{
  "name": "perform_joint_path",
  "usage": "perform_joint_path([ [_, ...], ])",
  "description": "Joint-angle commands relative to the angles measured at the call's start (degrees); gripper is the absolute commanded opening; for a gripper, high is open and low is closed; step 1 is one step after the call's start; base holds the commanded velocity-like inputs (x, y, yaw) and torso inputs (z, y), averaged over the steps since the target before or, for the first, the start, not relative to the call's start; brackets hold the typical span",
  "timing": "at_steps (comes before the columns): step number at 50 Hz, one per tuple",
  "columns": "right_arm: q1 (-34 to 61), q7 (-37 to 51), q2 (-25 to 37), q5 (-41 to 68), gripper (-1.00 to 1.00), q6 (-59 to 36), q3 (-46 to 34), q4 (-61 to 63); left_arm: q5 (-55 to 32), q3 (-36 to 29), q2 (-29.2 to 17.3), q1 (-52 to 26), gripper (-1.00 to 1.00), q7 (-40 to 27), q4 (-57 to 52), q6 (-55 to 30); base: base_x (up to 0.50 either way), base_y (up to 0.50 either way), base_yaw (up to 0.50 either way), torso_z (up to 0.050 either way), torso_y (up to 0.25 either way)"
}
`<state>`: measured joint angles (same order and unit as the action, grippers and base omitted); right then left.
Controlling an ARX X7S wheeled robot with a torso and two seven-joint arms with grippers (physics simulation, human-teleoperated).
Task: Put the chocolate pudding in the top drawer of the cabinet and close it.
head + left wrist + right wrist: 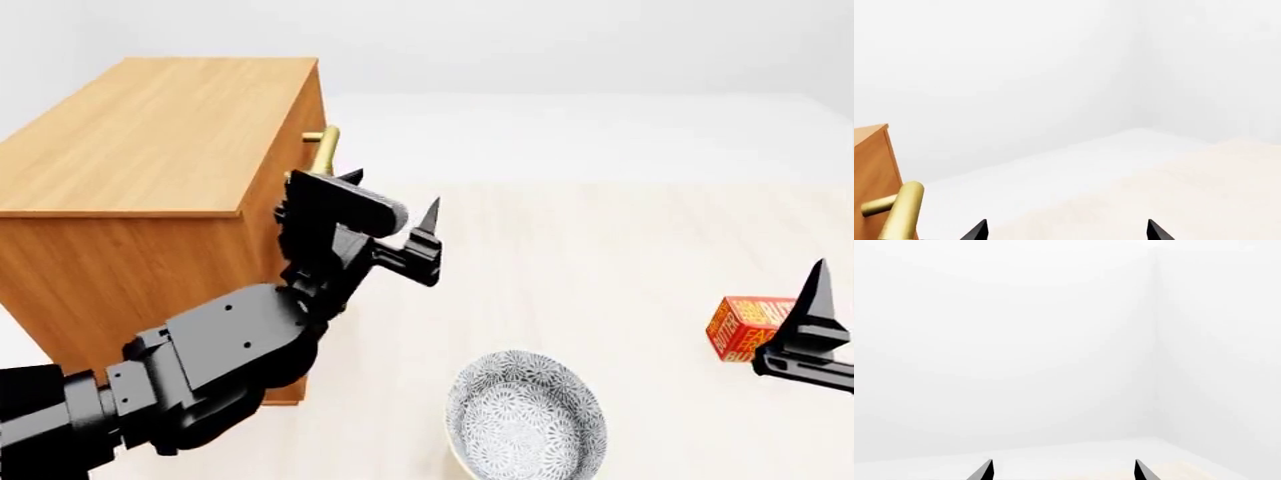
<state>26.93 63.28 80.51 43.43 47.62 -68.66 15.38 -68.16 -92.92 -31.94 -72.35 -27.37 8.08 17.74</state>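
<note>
Left gripper, fingers spread and empty, raised just beside the brass handle on the cabinet front, a placing that suits a pull or push on the top drawer. Right gripper, also spread and empty, hovers just in front of the chocolate pudding box, which lies on the desk. A patterned bowl sits below and between them. The drawer front faces away, so whether it is open or shut cannot be told; the right gripper is cut by the frame edge.

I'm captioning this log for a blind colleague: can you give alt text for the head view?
The left gripper hangs open beside the brass handle of a wooden cabinet, not touching it. A patterned bowl sits in front on the pale table, and a red-orange box lies by the right gripper.
</note>
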Motion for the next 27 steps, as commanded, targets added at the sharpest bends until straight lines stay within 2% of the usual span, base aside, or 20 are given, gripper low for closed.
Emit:
perform_joint_path([
  [1, -0.4, -0.3, -0.1, -0.3, 1.00, 0.0, 0.1, 0.0, 0.8, 0.1, -6.2, 0.5, 1.00, 2.1, -12.8, 2.3, 0.00, 0.00, 0.00, 0.000, 0.000],
  [15, 1.9, -3.5, -2.3, -2.4, 1.00, -5.0, 0.6, 4.8, 7.8, 3.7, -17.8, 4.6, 1.00, -7.2, -26.2, 11.9, 0.00, 0.00, 0.00, 0.000, 0.000],
  [27, 3.7, -6.5, -4.1, -5.0, 1.00, -9.3, 0.6, 10.4, 19.1, 5.0, -27.4, 10.7, 1.00, -15.3, -34.6, 19.2, 0.00, 0.00, 0.00, 0.000, 0.000],
])
